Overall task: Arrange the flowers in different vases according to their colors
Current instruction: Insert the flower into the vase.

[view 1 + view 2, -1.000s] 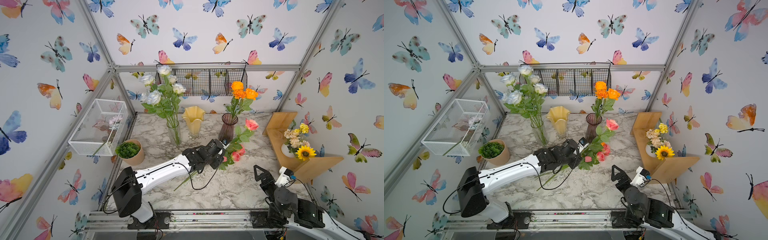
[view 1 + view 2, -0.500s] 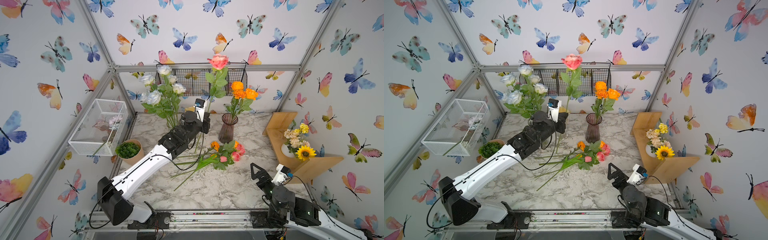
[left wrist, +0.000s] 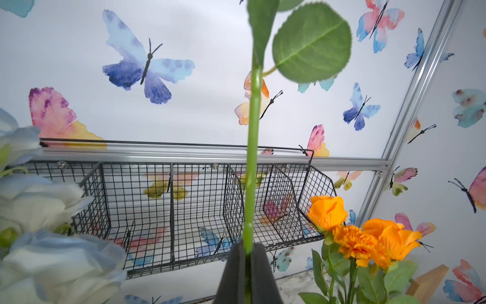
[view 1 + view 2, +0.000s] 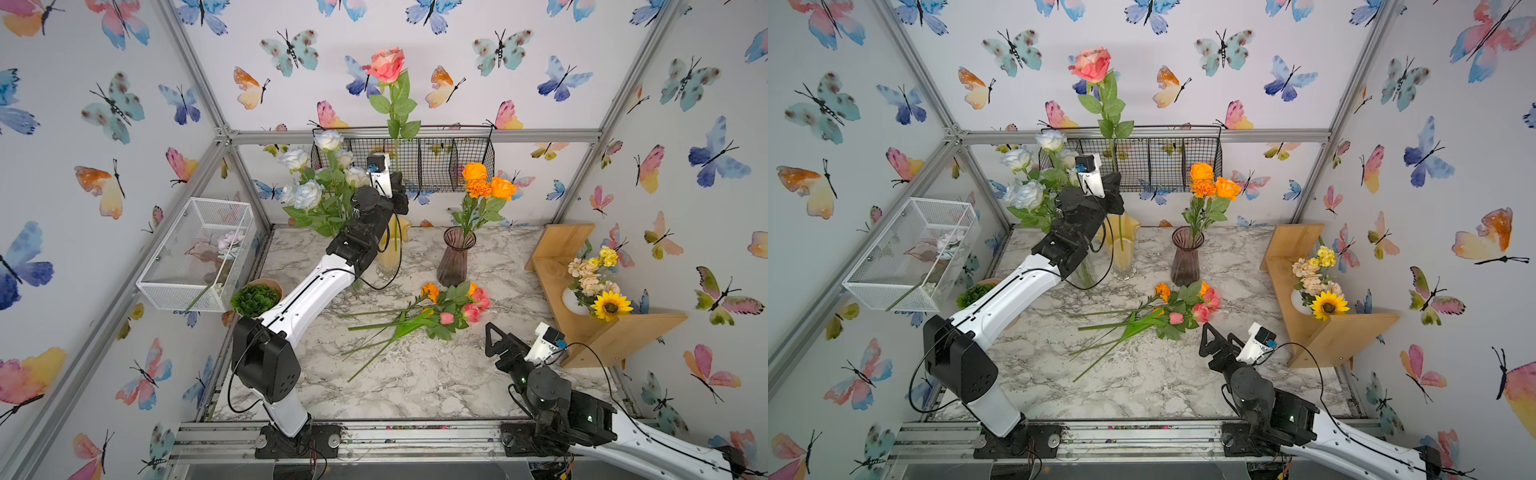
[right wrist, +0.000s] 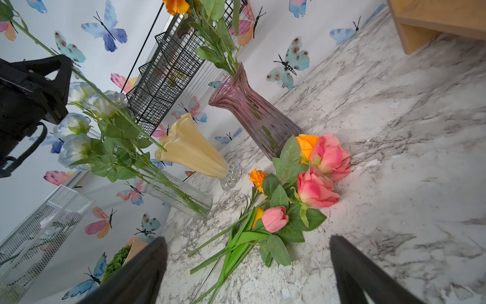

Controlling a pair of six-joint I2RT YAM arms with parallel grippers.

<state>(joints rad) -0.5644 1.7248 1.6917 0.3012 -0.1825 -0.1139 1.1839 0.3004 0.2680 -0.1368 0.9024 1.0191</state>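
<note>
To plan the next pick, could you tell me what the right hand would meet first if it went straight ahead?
Likely the loose flowers lying on the table, around the pink tulip bud; depth is unclear.

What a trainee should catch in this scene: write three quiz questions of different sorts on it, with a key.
1. True or false: the left hand is shut on the stem of the pink rose.
2. Which vase holds the orange flowers? A clear glass, B yellow, C purple.
3. Fill in: the right hand has its jaws ____.
Key: 1 true; 2 C, the purple vase; 3 open.
</note>
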